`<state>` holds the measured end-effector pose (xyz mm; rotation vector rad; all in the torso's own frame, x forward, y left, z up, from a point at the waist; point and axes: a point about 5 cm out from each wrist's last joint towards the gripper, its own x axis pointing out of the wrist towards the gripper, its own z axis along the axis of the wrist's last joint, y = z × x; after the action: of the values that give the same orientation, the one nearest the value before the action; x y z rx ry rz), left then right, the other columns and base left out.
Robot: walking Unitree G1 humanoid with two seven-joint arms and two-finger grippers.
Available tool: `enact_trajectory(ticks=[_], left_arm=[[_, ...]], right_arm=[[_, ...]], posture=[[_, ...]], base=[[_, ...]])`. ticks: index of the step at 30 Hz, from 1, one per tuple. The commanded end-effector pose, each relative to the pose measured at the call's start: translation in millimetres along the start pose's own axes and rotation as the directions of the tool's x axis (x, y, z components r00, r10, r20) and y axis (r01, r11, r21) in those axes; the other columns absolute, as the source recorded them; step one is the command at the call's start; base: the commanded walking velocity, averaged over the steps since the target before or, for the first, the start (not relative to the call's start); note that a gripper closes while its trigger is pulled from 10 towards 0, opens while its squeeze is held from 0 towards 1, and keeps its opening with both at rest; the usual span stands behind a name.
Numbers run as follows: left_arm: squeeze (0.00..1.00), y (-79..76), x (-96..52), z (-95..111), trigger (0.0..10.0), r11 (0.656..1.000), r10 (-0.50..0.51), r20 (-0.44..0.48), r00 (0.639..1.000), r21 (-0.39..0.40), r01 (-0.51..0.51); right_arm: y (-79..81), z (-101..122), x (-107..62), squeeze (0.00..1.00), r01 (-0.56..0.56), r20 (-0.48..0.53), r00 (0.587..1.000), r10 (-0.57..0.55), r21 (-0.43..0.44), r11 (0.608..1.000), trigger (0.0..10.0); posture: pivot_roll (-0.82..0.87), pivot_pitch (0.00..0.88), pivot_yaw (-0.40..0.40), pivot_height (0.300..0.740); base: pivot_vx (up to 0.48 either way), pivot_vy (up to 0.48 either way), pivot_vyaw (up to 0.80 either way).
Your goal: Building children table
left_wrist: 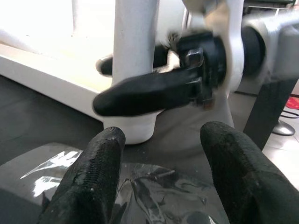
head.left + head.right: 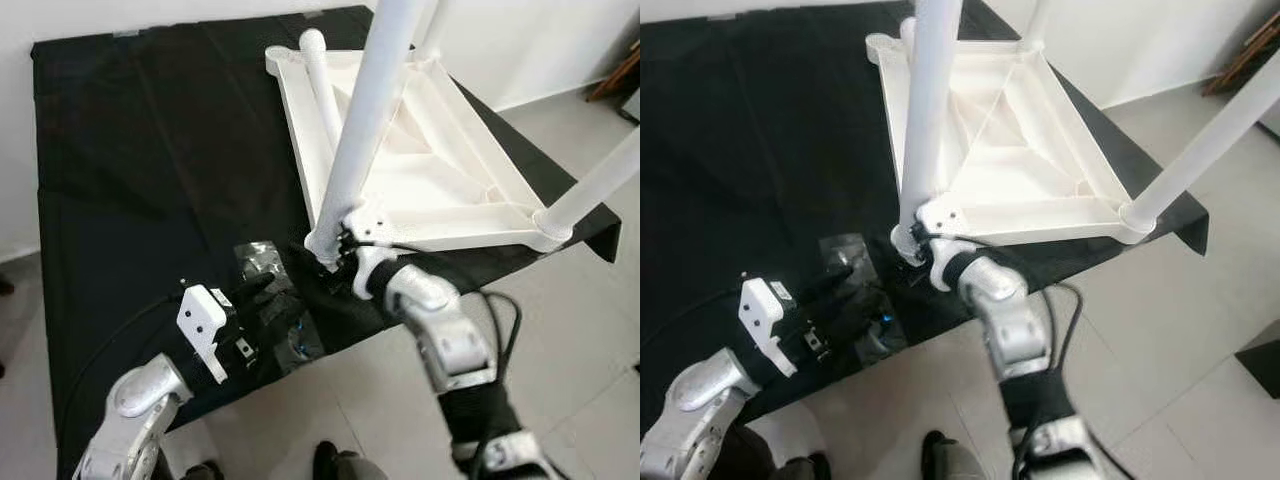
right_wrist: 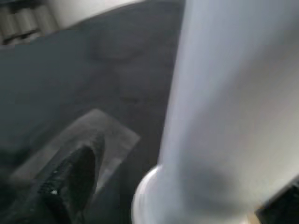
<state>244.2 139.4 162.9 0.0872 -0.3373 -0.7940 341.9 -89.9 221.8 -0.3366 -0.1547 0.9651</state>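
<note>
Table top (image 2: 420, 170): white, lying upside down on the black cloth (image 2: 150, 150), ribbed underside facing up, its far-right corner reaching past the cloth's edge.
Legs: three stand up from the corners; a fourth white leg (image 2: 318, 75) is seen at the far corner.
Near leg (image 2: 365, 120): white tube, upright with a slight tilt, its foot seated in the corner socket nearest the robot.
Right gripper (image 1: 140, 79): at the base of the near leg; in the left wrist view one black finger lies across the front of the tube and another shows behind it, so the jaws are open around the near leg.
Left gripper (image 2: 258, 300): low over the cloth just beside that corner, jaws apart, nothing between them.
Left fingers (image 1: 88, 182): two black pads hovering above a crumpled clear plastic bag (image 1: 154, 191).
Plastic bag: lying on the cloth near the front edge, contents not discernible.
Floor (image 2: 560, 330): pale tiles to the right of the cloth.
</note>
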Motion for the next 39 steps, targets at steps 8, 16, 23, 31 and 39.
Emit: enact_trajectory(ticks=[8, 16, 23, 31, 39], left_arm=[[0.0, -7.5, -0.4, -2.5, 10.0, 1.0, -0.008, -0.007, 1.0, -0.015, 0.008], [0.0, -9.8, -0.9, -1.2, 10.0, 1.0, -0.01, -0.007, 1.0, -0.015, 0.01], [0.0, -10.4, -1.4, -0.8, 10.0, 1.0, -0.009, -0.008, 1.0, -0.017, 0.009], [0.0, -9.3, -3.1, -0.9, 10.0, 1.0, -0.009, -0.011, 1.0, -0.013, 0.009], [0.0, -5.1, -4.7, -1.1, 10.0, 1.0, -0.016, -0.017, 1.0, -0.015, 0.016]], right_arm=[[-30.5, 18.9, 9.7, 0.0, -0.16, 0.029, 0.986, 0.163, -0.073, 0.984, 10.0], [-43.4, 25.0, 15.1, 0.0, -0.227, 0.028, 0.973, 0.228, -0.042, 0.973, 0.0], [-52.6, 14.0, 7.5, 0.0, -0.216, 0.034, 0.976, 0.216, 0.004, 0.976, 0.0], [-45.6, -25.1, 2.3, 0.0, 0.229, -0.078, 0.972, -0.222, 0.091, 0.969, 0.0], [35.2, -48.5, -17.3, 0.0, 0.54, -0.221, 0.824, -0.522, 0.024, 0.841, 0.0]], posture=[[0.06, 0.284, -0.136, 0.74], [0.08, 0.296, -0.143, 0.74], [0.08, 0.299, -0.139, 0.74], [0.07, 0.298, -0.153, 0.74], [0.04, 0.3, -0.131, 0.74]], base=[[0.0, 0.0, 0.0], [0.0, 0.0, 0.0], [0.0, 0.0, 0.0], [0.0, 0.0, 0.0], [0.0, 0.0, 0.0]])
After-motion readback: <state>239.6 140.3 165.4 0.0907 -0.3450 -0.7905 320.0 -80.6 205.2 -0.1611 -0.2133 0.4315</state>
